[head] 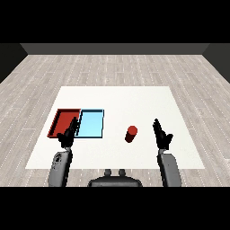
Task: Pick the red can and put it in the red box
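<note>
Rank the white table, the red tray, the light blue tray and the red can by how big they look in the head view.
1. White table, by far the largest.
2. Red tray and light blue tray: they look about alike, and the left hand covers part of each, so no ranking between them.
3. Red can, the smallest.

My bench [134, 101] is white. The can [131, 133] is red, one tray [63, 120] red, the other tray [91, 123] light blue. My forearms are grey, each robot hand black.

Upright red can [131, 134] beside trays [57, 117]
</note>
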Robot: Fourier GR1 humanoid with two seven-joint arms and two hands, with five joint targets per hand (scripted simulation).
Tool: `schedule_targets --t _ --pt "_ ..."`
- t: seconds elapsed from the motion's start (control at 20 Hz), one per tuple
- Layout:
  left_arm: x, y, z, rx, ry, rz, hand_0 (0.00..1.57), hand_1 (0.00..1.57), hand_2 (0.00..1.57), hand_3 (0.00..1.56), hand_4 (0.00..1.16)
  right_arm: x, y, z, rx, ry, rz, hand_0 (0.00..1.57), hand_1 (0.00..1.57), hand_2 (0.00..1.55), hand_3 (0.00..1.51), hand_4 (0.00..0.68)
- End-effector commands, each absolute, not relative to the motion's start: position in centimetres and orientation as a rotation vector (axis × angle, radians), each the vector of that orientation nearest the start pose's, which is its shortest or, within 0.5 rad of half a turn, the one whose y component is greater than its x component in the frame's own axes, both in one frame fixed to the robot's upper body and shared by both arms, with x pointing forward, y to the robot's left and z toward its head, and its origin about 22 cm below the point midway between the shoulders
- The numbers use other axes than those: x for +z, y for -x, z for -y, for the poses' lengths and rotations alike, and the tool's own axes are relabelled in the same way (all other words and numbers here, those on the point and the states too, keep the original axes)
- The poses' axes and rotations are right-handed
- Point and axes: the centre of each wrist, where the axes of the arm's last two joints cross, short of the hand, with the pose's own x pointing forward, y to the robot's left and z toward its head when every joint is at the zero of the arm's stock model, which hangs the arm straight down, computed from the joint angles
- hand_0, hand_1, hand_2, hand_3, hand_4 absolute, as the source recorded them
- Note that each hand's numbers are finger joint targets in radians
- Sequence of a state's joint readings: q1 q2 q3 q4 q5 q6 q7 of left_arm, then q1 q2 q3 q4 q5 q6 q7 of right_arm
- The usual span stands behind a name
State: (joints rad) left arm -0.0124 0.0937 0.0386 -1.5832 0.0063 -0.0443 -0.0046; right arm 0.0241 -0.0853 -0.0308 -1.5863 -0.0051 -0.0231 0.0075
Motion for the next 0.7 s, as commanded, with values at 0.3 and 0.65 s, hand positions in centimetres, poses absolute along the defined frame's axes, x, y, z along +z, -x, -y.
schedule_targets --t 0.3,0.65 --pt "5.6 -25.7 -24.5 -0.018 0.009 1.951 0.00 0.00 0.00 0.00 0.00 2.8 -21.8 30.6 0.043 -0.044 1.873 0.00 0.00 0.00 0.00 0.000" --pt "3.6 -25.9 -24.6 -0.029 0.006 2.029 0.00 0.00 0.00 0.00 0.00 1.3 -19.3 34.8 0.077 -0.091 1.929 0.00 0.00 0.00 0.00 0.000"
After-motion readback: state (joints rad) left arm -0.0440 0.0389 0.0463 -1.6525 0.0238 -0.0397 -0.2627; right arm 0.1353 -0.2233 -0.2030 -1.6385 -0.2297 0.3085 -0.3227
